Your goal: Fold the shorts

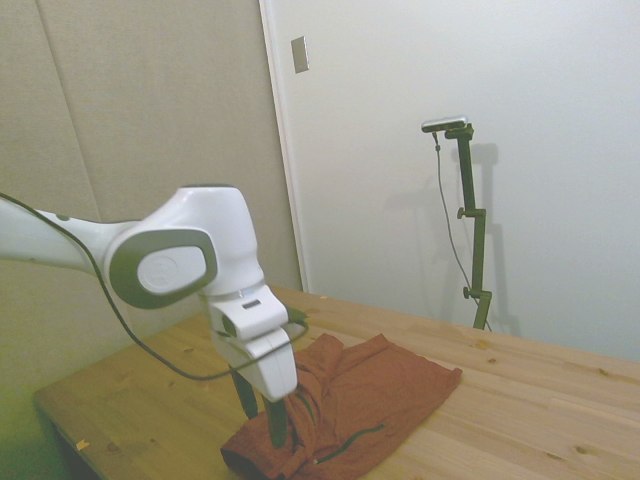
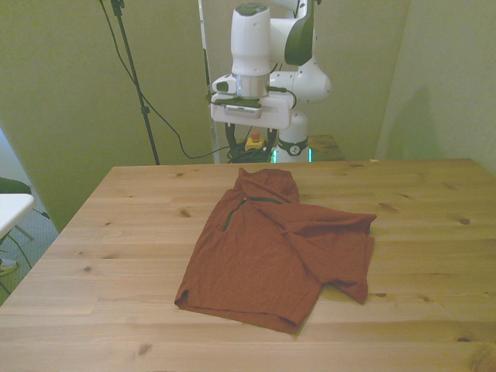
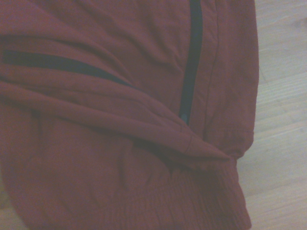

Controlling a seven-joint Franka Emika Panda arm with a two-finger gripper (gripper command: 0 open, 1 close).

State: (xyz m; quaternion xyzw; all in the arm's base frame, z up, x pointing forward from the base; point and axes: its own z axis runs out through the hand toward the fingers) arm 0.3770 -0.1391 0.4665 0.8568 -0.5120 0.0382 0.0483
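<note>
The rust-red shorts [image 2: 275, 252] lie rumpled near the middle of the wooden table [image 2: 116, 232], one part already lapped over. A clean fold calls for pinching the waistband end and drawing it straight across. The gripper [image 1: 262, 413], fingers spread, points down at that end, empty.

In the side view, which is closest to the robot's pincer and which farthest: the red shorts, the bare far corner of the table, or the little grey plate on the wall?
1. The shorts: right under the pincer, whose tips hover above the cloth.
2. The table corner: bare wood beyond the shorts, toward the picture's right.
3. The wall plate: high up on the wall behind.
</note>
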